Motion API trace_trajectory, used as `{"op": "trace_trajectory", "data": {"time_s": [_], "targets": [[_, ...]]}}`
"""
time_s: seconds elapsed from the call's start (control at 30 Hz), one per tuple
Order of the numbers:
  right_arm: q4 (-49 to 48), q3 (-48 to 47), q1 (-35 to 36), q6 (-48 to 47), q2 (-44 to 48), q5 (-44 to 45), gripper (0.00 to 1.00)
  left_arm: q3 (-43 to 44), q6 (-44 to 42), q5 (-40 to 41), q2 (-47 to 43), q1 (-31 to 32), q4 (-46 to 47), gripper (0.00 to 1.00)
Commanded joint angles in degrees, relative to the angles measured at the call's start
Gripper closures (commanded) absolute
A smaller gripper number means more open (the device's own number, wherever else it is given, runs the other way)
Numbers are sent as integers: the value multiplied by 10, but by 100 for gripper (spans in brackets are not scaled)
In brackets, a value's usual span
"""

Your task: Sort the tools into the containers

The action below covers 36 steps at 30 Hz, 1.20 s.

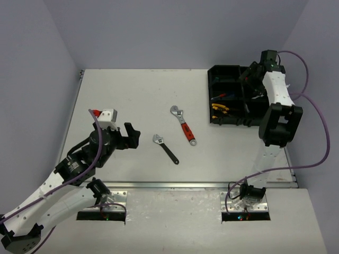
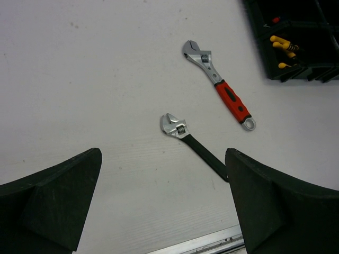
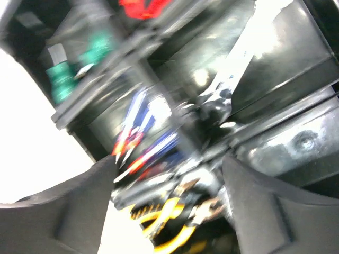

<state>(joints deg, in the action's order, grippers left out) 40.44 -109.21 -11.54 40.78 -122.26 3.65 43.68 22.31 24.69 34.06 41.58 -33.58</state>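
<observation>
Table: a white table (image 1: 132,95) seen from above, with lavender walls (image 1: 159,32) close against its far, left and right edges and a metal strip (image 1: 175,185) along the near edge
Open room: the left half and the far middle of the table are bare; two wrenches lie in the centre, well apart from every edge
Tray: a black tray (image 1: 228,67) with compartments sits in the far right corner, its right side near the table's right edge
Left gripper: the left gripper (image 1: 132,134) hangs over the near left part of the table, fingers spread wide with nothing between them
Black-handled wrench: the black-handled wrench (image 1: 166,148) lies flat to the right of the left gripper, near it but apart; in the left wrist view it shows in the gap between the fingers, head farther out, handle end running toward the right-hand finger
Red-handled wrench: the red-handled wrench (image 1: 183,126) lies flat farther out, beside the black one without touching, between it and the tray
Right gripper: the right gripper (image 3: 169,159) is over the tray's far right part, fingers spread and pinching nothing; its wrist view is blurred
In the tray: yellow-handled pliers (image 1: 220,107) lie in a compartment on the left side, toward the near end; green-handled tools (image 3: 63,79) lie in another, which one I cannot tell; red and blue shapes are too blurred to name
</observation>
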Motion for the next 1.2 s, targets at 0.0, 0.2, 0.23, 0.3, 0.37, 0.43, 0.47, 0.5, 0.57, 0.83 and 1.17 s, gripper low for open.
{"op": "trace_trajectory", "data": {"time_s": [0.0,0.2,0.23,0.3,0.37,0.43,0.47,0.5,0.57,0.83,1.17], "targets": [[-15,-21,57,-70,119,9,11,2,0,29,14,2,23,0],[-9,53,219,-161,207,-3,1,22,73,159,55,-1,-37,0],[-10,67,241,-164,211,-4,1,26,83,170,60,-4,-49,0],[-9,112,283,-177,214,1,1,35,110,198,67,-13,-72,0],[7,129,332,-198,206,31,1,41,130,225,68,-25,-91,0],[14,147,394,-211,187,60,1,41,151,239,52,-34,-103,0],[15,153,411,-210,180,63,1,39,149,238,45,-34,-100,0],[9,162,436,-208,173,60,1,36,139,225,36,-34,-87,0],[2,177,463,-204,166,62,1,28,112,195,20,-35,-61,0],[12,166,562,-193,82,61,2,19,82,163,18,-35,-46,0],[36,75,526,-288,-11,67,10,13,57,125,38,-35,-27,0]]}}
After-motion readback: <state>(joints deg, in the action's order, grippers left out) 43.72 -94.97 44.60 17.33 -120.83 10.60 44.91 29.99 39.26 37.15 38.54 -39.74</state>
